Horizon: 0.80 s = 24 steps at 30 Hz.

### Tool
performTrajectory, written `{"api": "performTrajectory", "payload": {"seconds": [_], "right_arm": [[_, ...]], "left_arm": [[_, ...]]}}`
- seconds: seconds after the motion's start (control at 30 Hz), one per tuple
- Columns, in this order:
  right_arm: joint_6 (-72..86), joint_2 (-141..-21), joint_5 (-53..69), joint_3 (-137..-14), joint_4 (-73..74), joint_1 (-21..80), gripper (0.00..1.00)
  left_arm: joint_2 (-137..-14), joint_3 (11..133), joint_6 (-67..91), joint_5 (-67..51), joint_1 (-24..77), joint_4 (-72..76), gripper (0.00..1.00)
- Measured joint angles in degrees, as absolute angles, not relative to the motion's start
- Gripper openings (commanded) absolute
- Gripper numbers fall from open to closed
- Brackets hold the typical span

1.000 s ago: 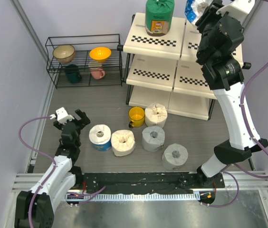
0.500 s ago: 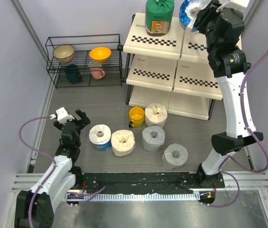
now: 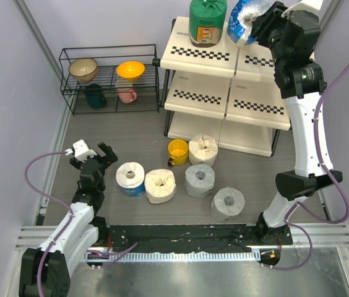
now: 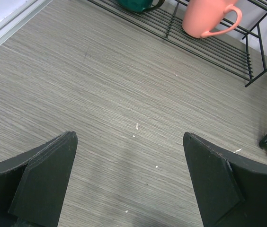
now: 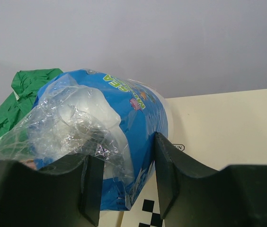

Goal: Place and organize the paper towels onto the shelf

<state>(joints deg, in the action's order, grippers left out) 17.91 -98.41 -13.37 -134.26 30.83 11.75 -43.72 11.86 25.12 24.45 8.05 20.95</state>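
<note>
Right gripper (image 5: 124, 187): pinched narrow on the crinkly blue-and-white plastic-wrapped paper towel roll (image 3: 242, 21), black fingers (image 5: 92, 189) pressing the wrapper from both sides, way up in the top right of the overhead frame.

Held roll: tilted, up above the top tier of the tall cream-white three-tier shelf with checkered strips (image 3: 184, 38), just right of the green roll. Can't tell if it's touching the panel.

Green plastic-wrapped roll (image 3: 208, 21): upright on the top tier, top centre of the overhead frame.

Left gripper (image 4: 129, 142): spread wide, gripping nothing, low over the grey wood-grain floor (image 4: 124, 85), lower left of the overhead frame.

Floor rolls: five, standing on end mid-frame. Second blue-and-white roll (image 3: 130, 178) furthest left, cream roll (image 3: 160, 185) touching it, grey-white roll (image 3: 200, 180) next along, another grey-white roll (image 3: 228, 203) lower right, second cream roll (image 3: 203, 150) just in front of the shelf's bottom tier.

Small yellow cup (image 3: 177, 151): right beside that second cream roll.

Low black wire rack (image 3: 109, 77): upper left, holding bowls and mugs, pink mug (image 4: 204, 19) included.
</note>
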Motion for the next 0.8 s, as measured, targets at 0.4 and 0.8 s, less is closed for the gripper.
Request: {"api": "performTrajectory", "payload": {"seconds": [0.4, 0.8], "right_arm": [[18.5, -98.4, -12.1, -134.3, 31.1, 11.7, 0.21], [18.8, -98.3, -12.1, -134.3, 31.4, 11.7, 0.21]], "left_arm": [[-43.7, 11.9, 25.1, 24.4, 8.1, 20.9, 1.00], [-43.7, 11.9, 25.1, 24.6, 8.1, 20.9, 1.00]]}}
